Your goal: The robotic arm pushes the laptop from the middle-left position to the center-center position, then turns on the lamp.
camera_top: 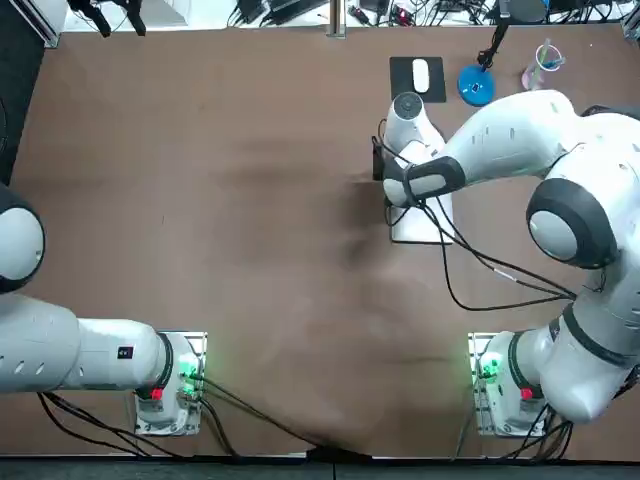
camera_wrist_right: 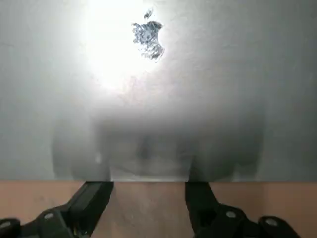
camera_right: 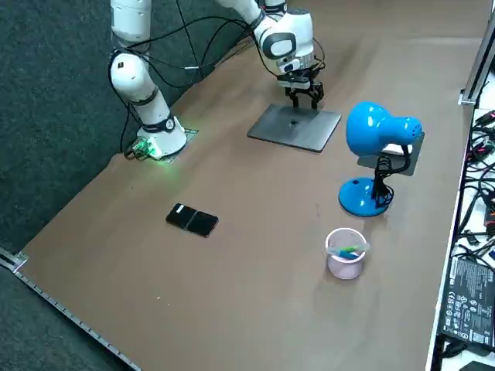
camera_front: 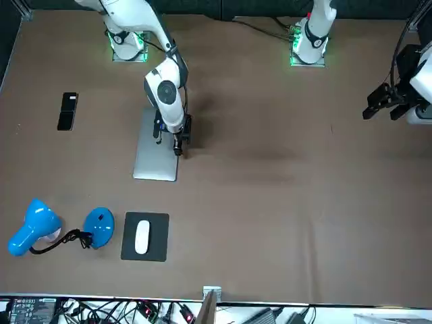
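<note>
I see the closed silver laptop (camera_wrist_right: 158, 99), apple logo (camera_wrist_right: 148, 33) on its lid, lying flat just ahead of my right gripper (camera_wrist_right: 148, 187). Jaws are spread, both fingertips at its edge. The blue lamp (camera_right: 377, 135) stands well past the laptop.

On the table (camera_front: 304, 202) we count 1 laptop (camera_front: 154, 160), 1 blue lamp (camera_front: 32, 226), 1 mouse (camera_front: 142, 237), 1 mouse pad (camera_front: 157, 223), 1 phone (camera_front: 67, 111) and 1 cup (camera_right: 345, 255) whose contents we cannot number, plus 1 end effector (camera_right: 305, 102) at the laptop's edge.
</note>
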Controlling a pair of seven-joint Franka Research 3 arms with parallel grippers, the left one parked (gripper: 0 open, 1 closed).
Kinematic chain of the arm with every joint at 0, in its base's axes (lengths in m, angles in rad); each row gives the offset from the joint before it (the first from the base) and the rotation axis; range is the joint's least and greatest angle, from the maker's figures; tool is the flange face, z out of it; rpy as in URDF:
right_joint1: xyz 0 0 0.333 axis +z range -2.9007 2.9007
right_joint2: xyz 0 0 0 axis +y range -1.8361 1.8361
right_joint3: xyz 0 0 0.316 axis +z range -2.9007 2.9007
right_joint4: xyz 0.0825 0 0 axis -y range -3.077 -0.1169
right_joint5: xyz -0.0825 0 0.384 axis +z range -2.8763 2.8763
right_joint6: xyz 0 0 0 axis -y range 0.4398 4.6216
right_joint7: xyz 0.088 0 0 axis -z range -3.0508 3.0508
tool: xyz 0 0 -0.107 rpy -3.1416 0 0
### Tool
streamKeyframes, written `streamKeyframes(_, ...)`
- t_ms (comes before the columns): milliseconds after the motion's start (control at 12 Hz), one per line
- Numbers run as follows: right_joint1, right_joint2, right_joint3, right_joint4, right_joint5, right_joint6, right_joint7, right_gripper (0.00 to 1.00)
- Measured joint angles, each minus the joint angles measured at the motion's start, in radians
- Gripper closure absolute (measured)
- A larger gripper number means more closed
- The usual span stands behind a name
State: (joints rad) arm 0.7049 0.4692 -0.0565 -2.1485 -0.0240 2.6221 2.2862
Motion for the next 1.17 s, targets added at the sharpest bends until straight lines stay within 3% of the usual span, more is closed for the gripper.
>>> streamKeyframes(1167,-0.142,-0.101,-0.002,-0.154,-0.001,0.001,-0.157,0.06)
